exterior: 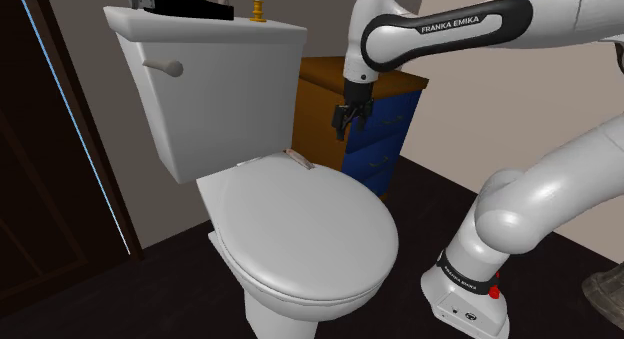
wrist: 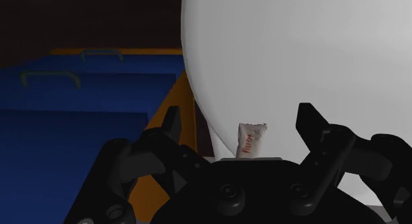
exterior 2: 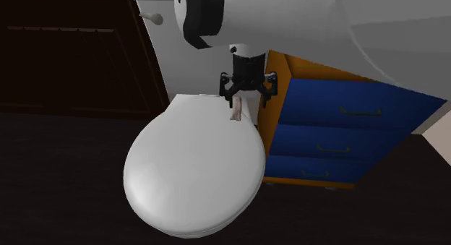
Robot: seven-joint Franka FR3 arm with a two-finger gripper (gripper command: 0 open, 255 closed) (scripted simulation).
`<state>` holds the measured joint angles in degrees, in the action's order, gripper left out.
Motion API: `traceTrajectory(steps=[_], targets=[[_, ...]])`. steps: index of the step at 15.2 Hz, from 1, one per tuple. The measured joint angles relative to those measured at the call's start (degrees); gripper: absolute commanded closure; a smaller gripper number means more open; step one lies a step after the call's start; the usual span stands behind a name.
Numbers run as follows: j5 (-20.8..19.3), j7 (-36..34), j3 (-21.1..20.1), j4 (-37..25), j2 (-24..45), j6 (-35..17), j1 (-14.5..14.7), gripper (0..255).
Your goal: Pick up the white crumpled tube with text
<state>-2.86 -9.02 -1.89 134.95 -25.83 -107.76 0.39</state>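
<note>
Carrying surface: a closed white toilet lid [exterior: 300, 237], rounded and glossy. One item lies directly on it, a small white crumpled tube [wrist: 251, 140] with red lettering (wording unreadable). It sits at the lid's far edge, by the hinge, just before the tank. Second surface: the tank top [exterior: 210, 29], bearing a dark box [exterior: 185, 2] and, toward the shoulder view's right, a yellowish upright object [exterior: 259, 5]. The toilet stands on a dark floor [exterior: 150, 287].
</note>
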Motion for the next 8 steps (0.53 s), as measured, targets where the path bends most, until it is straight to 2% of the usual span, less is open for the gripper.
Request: traceTrajectory(steps=[8], targets=[[1.2,-0.7,0.4,-9.6,18.4,-7.8,-0.3,0]])
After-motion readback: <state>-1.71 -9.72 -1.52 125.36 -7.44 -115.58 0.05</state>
